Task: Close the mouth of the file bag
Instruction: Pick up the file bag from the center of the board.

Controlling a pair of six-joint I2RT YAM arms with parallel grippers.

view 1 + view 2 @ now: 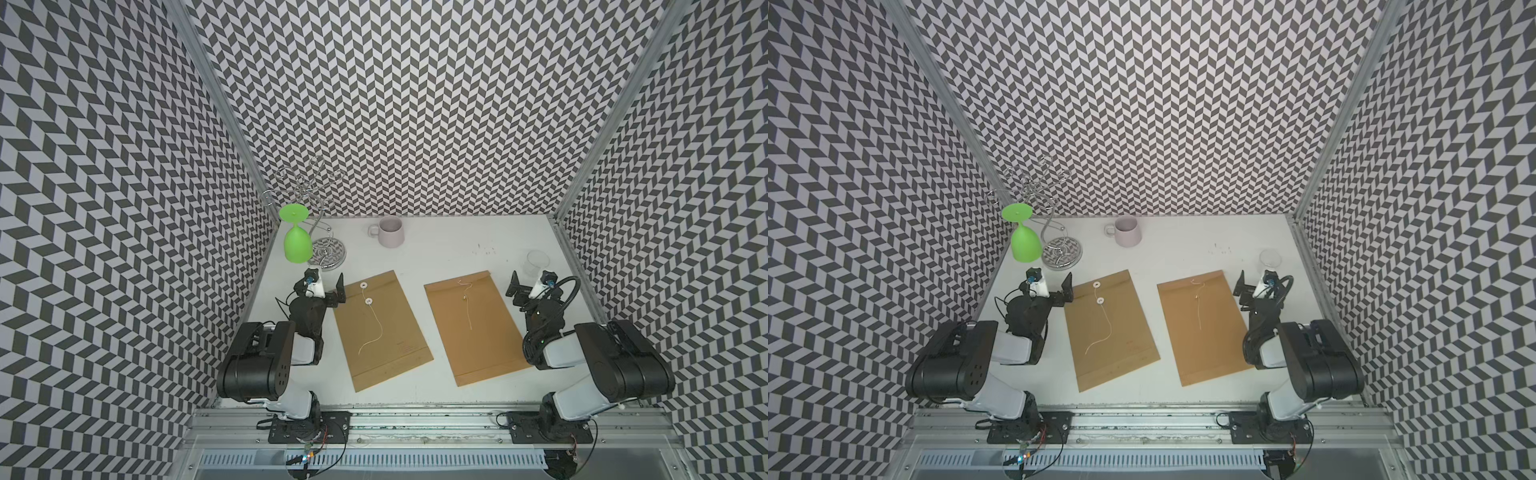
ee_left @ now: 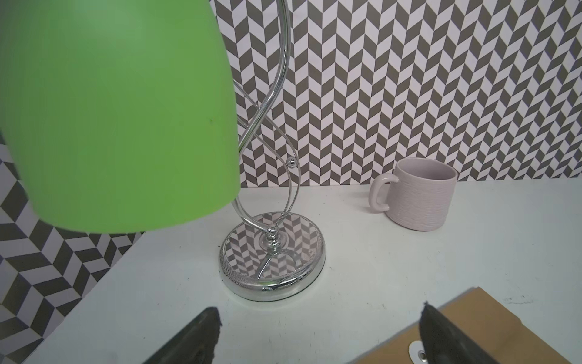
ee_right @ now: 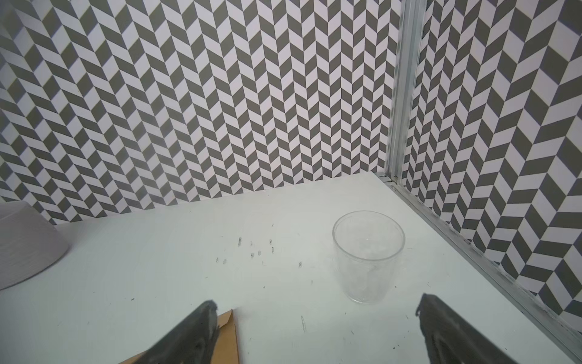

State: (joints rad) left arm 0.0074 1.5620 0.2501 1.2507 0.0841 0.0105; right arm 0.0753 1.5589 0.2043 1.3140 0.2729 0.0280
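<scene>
Left end effector [image 2: 319, 316] and right end effector [image 3: 316, 307] are released, empty. Best to pinch the string [image 1: 379, 327] of the left file bag [image 1: 401, 328] near its free end.

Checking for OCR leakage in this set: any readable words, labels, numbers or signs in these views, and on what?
None can be read.
Faint reddish print on the left file bag: too small to read.
Small dark marks on the table: no letters can be made out.
</scene>
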